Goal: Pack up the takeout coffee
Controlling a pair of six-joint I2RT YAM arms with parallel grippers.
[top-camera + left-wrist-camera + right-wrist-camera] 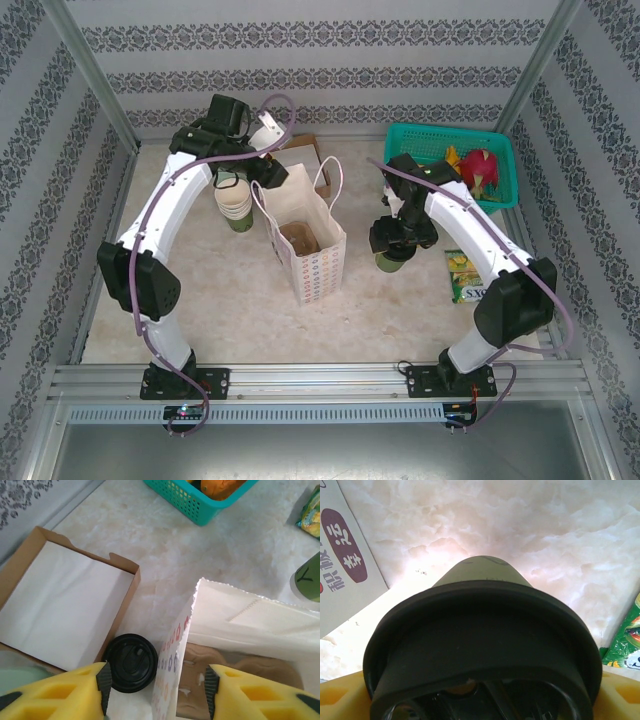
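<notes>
Top external view: the takeout coffee [393, 262] sits just right of the open paper bag [308, 248] in the middle of the desk [220, 310]. The right gripper [401, 238] is over it. In the right wrist view its yellow pads [340, 696] press both sides of the cup just under the black lid [480, 645], so the jaws are gripping the cup. Whether the cup is lifted is unclear. In the left wrist view the left gripper [157, 687] has its jaws spread wide, straddling the bag's near wall. A loose black lid [130, 662] lies between the bag and a cardboard box of napkins [60, 600]. A teal basket [497, 150] stands at the far right.
</notes>
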